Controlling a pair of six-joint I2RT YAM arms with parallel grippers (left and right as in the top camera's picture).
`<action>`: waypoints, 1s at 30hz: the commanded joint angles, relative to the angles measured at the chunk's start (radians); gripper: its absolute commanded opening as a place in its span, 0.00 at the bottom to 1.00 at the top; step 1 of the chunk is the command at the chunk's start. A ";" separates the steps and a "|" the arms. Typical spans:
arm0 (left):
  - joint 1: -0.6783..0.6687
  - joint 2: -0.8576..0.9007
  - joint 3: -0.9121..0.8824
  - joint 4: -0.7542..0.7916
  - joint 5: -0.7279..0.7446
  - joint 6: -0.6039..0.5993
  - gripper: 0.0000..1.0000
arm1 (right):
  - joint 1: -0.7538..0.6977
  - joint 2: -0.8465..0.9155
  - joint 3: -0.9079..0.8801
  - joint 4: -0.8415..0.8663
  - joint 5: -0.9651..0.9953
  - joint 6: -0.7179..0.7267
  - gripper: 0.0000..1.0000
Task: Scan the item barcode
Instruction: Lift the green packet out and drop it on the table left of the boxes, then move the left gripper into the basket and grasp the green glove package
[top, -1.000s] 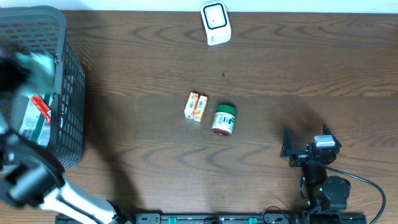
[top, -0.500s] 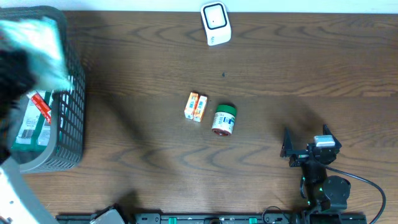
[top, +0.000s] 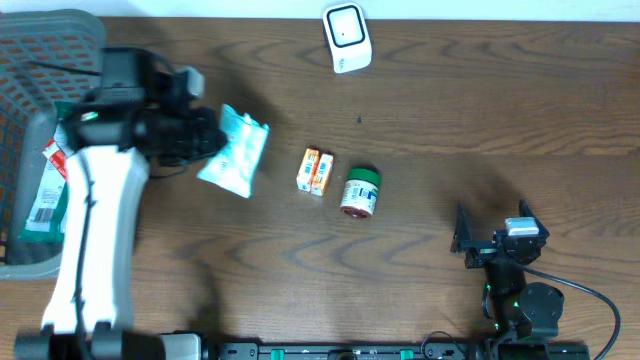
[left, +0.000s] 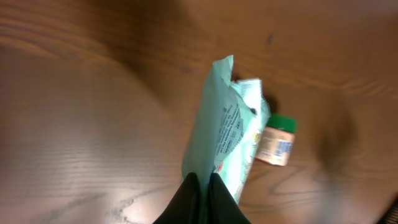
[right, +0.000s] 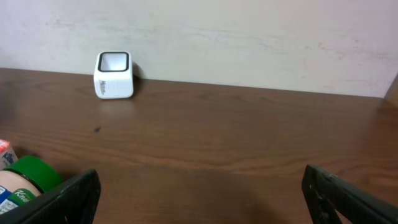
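Packet (top: 235, 150), pale green, hung clamped in the left gripper (left: 201, 182); its barcode needed presenting squarely to the white scanner (top: 346, 37). The right gripper (right: 199, 193) gaped.

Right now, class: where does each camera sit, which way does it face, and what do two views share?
Overhead: above the table, facing straight down; shows left tool shut on the packet, right tool open.
Left wrist: on the left arm, looking down past its fingers at packet and jar.
Right wrist: low, facing across the table at the scanner; its own tool frames the edges.
Shared: the jar, in all three.
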 joint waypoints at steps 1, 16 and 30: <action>-0.035 0.082 -0.059 0.059 -0.033 -0.014 0.07 | -0.005 -0.006 -0.001 -0.004 0.003 -0.011 0.99; -0.047 0.314 -0.065 0.212 -0.079 -0.057 0.17 | -0.005 -0.006 -0.001 -0.004 0.003 -0.011 0.99; 0.105 0.003 0.412 0.017 -0.308 -0.057 0.77 | -0.005 -0.006 -0.001 -0.004 0.003 -0.011 0.99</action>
